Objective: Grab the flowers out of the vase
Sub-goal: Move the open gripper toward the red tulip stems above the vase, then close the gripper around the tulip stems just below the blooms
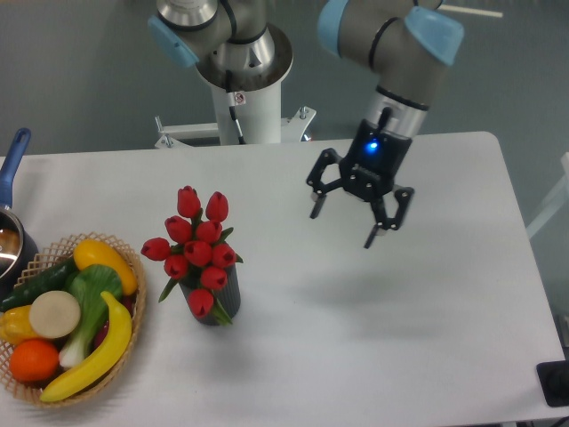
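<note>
Several items sit well to the left of the spread jaws. Farthest from them, at the frame's edge, is a metal pot with a blue handle (12,200), then a woven wicker basket (132,267) heaped with colourful fruit and vegetables. Nearer the jaws, though apart from them and lower in the frame, stands the bunch of red tulip buds with green leaves (197,242), upright in the short dark ribbed cylindrical vase (222,302) on the white table (373,338). The black two-finger gripper (347,222) hangs above bare tabletop with its fingers wide apart, holding nothing. To do the reach well, the arm would likely need to travel left, centre the gap over the bunch, close gently around the tied stems below the buds, and lift straight up so the vase does not tip.
</note>
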Available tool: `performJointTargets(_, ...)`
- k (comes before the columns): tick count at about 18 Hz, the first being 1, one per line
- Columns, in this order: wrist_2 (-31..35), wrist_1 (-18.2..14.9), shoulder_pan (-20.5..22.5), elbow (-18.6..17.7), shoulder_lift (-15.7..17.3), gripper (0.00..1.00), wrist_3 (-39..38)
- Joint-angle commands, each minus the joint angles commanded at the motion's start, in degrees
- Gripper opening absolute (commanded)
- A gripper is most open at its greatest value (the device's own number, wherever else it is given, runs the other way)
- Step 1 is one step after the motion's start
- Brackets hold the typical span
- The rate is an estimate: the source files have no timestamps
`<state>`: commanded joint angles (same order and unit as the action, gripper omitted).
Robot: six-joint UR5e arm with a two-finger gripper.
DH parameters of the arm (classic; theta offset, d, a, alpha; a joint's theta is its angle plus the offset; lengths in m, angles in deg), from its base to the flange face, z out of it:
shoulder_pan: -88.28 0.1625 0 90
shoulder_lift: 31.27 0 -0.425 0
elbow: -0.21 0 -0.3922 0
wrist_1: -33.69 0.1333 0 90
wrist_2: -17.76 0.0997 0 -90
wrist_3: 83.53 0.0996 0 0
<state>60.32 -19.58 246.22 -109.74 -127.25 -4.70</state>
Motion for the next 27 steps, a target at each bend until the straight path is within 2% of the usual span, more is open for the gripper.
performJointTargets(4,-2.2,-0.1,-1.1,-2.2,1.7,1.0,0.6)
performJointTargets(12,-3.1,0.1,-8.5,-4.8,2.5,1.0,0.6)
performJointTargets(17,-3.5,0.3,-10.0,-4.8,1.0,1.0,0.7)
performJointTargets(22,-6.7,5.6,-11.6,-4.9,-3.6,1.0,0.4)
performJointTargets(27,-8.0,5.8,-11.7,-5.7,-4.3,1.0,-0.5)
